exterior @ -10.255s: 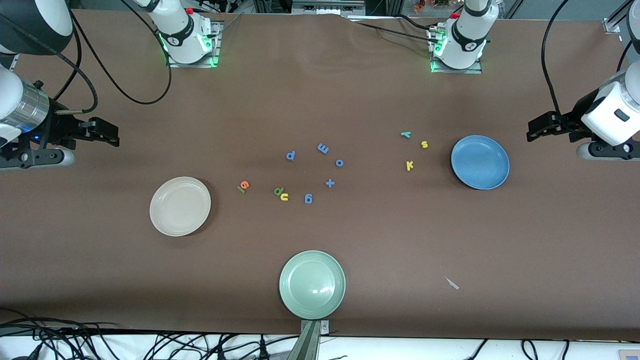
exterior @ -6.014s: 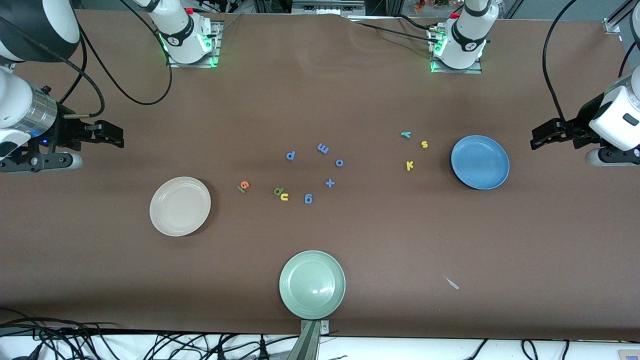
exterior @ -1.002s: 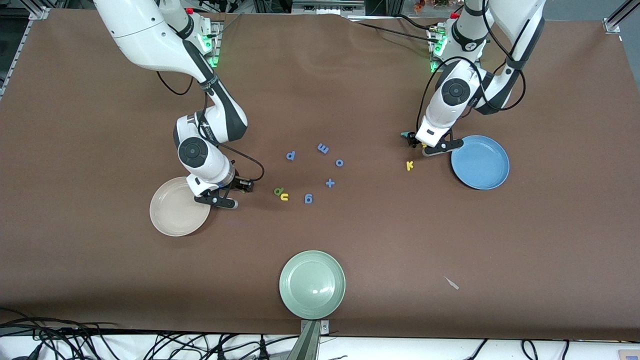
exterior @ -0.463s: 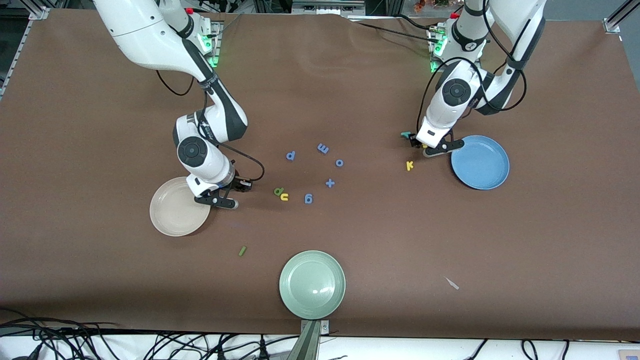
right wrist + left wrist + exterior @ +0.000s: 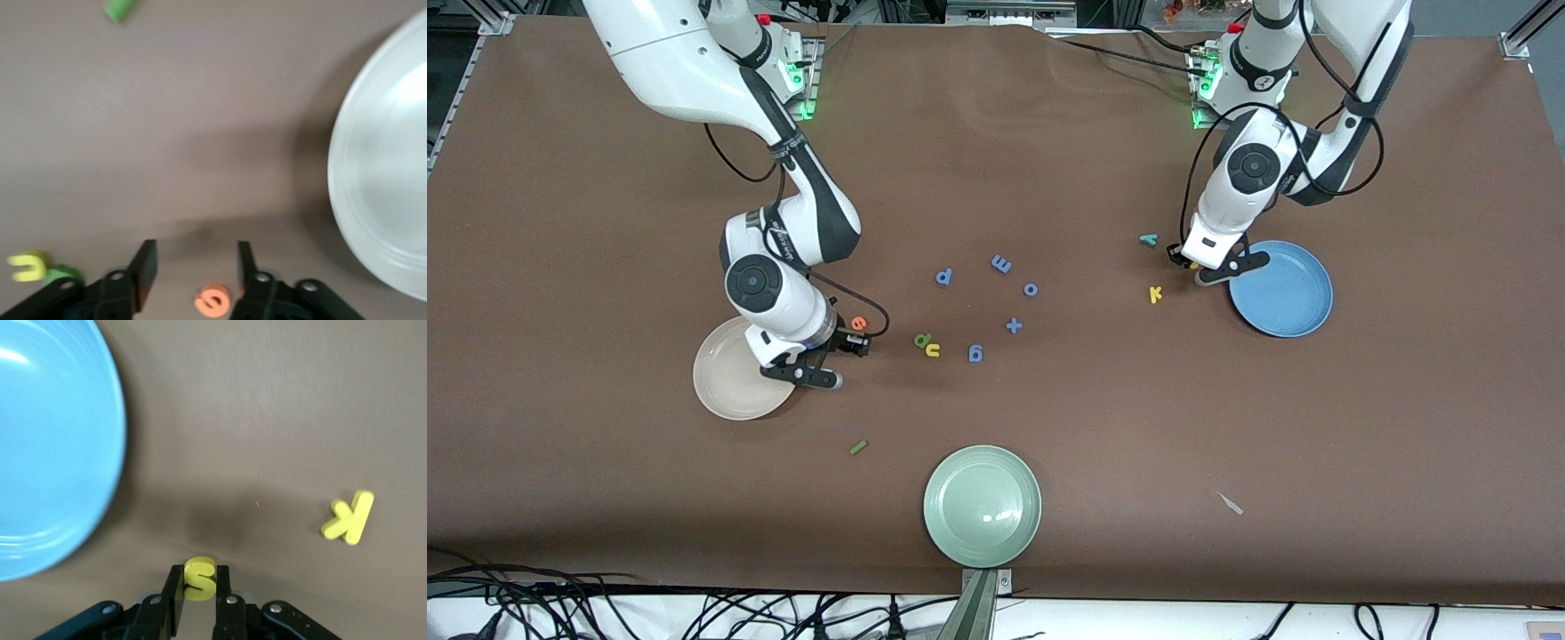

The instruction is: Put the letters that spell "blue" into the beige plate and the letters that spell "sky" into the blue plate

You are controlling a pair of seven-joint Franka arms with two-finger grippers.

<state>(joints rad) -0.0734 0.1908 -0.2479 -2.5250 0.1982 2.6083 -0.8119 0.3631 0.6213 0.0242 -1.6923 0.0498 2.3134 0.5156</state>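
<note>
The green bar (image 5: 858, 447) lies flat on the bench nearer the front camera than the beige plate (image 5: 725, 391), between it and the pale green plate (image 5: 982, 506), its long axis slanting across the bench; ten seconds ago it lay against the orange "e" (image 5: 859, 323), and half a second ago it was already down here, at a slightly different tilt. The orange "e" lies flat just beside the beige plate, toward the left arm's end, and the right gripper (image 5: 854, 346) sits low just beside it, fingers (image 5: 145, 261) spread apart and holding nothing, the "e" lying loose between them in the wrist view. A second ago that gripper covered the "e". The green "b" (image 5: 921, 340) and yellow "u" (image 5: 933, 350) touch each other, unmoved. The left gripper (image 5: 1190, 264) is over the bench at the edge of the blue plate (image 5: 1285, 298), fingers (image 5: 175, 590) pinched on the yellow "s" (image 5: 199, 577), which lies level between them. The yellow "k" (image 5: 1155, 293) and teal "y" (image 5: 1148, 238) lie flat where they were.
</note>
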